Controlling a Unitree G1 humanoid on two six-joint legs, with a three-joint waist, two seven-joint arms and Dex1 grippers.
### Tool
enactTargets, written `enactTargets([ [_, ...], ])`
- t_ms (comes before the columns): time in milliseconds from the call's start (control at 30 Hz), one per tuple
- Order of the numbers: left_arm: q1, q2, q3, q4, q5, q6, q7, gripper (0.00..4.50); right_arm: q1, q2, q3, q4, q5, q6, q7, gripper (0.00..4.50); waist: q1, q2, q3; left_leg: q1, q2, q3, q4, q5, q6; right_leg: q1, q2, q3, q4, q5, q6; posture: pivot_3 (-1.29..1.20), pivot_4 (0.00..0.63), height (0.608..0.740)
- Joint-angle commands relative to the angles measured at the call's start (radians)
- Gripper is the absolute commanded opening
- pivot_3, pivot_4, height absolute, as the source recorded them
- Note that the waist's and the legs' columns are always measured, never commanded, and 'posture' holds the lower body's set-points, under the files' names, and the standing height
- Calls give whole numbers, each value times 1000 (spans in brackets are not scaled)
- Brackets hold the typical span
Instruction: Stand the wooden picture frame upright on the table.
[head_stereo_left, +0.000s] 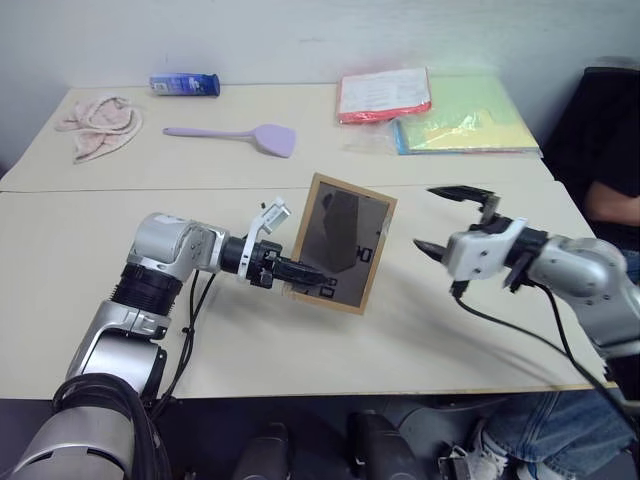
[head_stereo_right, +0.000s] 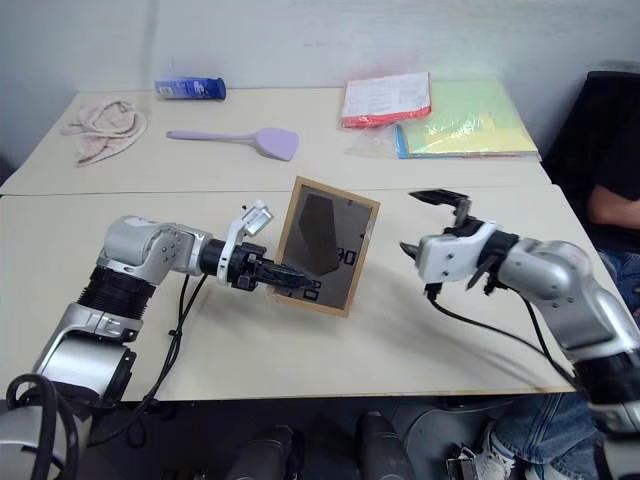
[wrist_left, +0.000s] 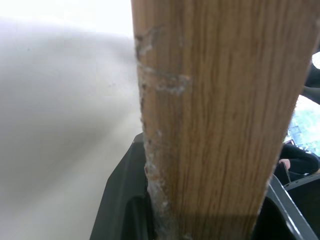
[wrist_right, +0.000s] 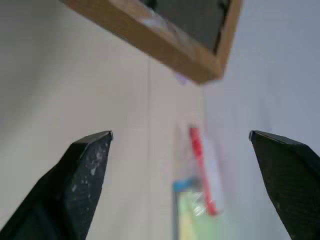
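- Left gripper (head_stereo_left: 305, 272) clenched on the lower left edge of the wooden picture frame (head_stereo_left: 345, 240); in the left wrist view the light wood border (wrist_left: 210, 120) runs between its black fingers (wrist_left: 122, 200), pinched on both sides
- Frame is held tilted over the near table (head_stereo_left: 300, 350), its dark grey back panel facing the head camera; grey easel stand (head_stereo_left: 340, 235) lies against the panel; small black marks (head_stereo_left: 366, 254) near the panel's right side; the lower edge is held clear of the tabletop
- Right gripper (head_stereo_left: 448, 218) released, jaws spread wide with nothing between them; it hangs just to the right of the frame, apart from it; the right wrist view shows both black fingertips (wrist_right: 90, 155) well apart, with a corner of the frame beyond them
- A person in dark clothing and jeans (head_stereo_left: 610, 180) sits at the right end of the table
- Far table: lilac spatula (head_stereo_left: 235, 136) in the middle; pink cloth (head_stereo_left: 100, 125) at left; blue bottle (head_stereo_left: 185, 84) lying on its side behind them; red folder (head_stereo_left: 385, 95) and yellow-green folder (head_stereo_left: 470, 120) at right, overlapping
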Motion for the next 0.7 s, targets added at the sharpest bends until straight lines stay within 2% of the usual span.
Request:
enactTargets([
  [33, -43, -2, 34, -26, -38, 21, -23, 1254, -118, 36, 50, 124, -324, -238, -331, 4320, -9, 0, 0, 0, 0, 0, 0, 0, 0, -1, 0, 0, 0, 0, 0, 0, 150, 740],
  [100, -49, -3, 37, -25, -45, 35, -27, 1254, -171, 66, 75, 175, -422, -273, -455, 3858, -14, 0, 0, 0, 0, -1, 0, 1, -1, -1, 0, 0, 1, 0, 0, 0, 150, 740],
  [200, -51, -1, 37, -29, -48, 42, -28, 1254, -227, 92, 110, 206, -561, -301, -639, 2814, -16, 0, 0, 0, 0, -1, 0, 1, -1, -1, 1, 0, 2, 0, 0, 0, 150, 740],
  [300, -51, 1, 38, -30, -49, 47, -29, 1254, -250, 93, 126, 218, -632, -313, -756, 1838, -17, 0, 0, 0, 0, -1, 0, 1, -2, -1, 1, -1, 2, 0, 0, 0, 150, 740],
  [400, -55, 2, 52, -17, -48, 51, -21, 1254, -258, 81, 138, 229, -651, -341, -813, 1561, -17, 0, 0, 0, 0, -1, 0, 1, -2, 0, 1, -1, 2, 0, 0, 0, 150, 740],
  [500, -43, 15, 67, -20, -40, 18, -18, 1254, -262, 74, 144, 248, -637, -363, -813, 1488, -18, 0, 0, 0, 0, -1, 0, 1, -2, 0, 1, -1, 2, 0, 0, 0, 150, 740],
  [567, -41, 22, 92, -14, -48, 29, -6, 1993, -263, 71, 145, 258, -624, -381, -815, 1488, -21, 0, 0, 0, 0, -1, 0, 1, -2, 0, 1, -1, 3, 0, 0, 0, 150, 740],
  [700, -25, 82, 135, -38, -64, 49, 5, 3196, -277, 79, 142, 283, -591, -408, -803, 1250, -30, 0, 0, 0, 0, -1, -1, 1, -2, 0, 1, -1, 3, 0, 0, 0, 150, 740],
])
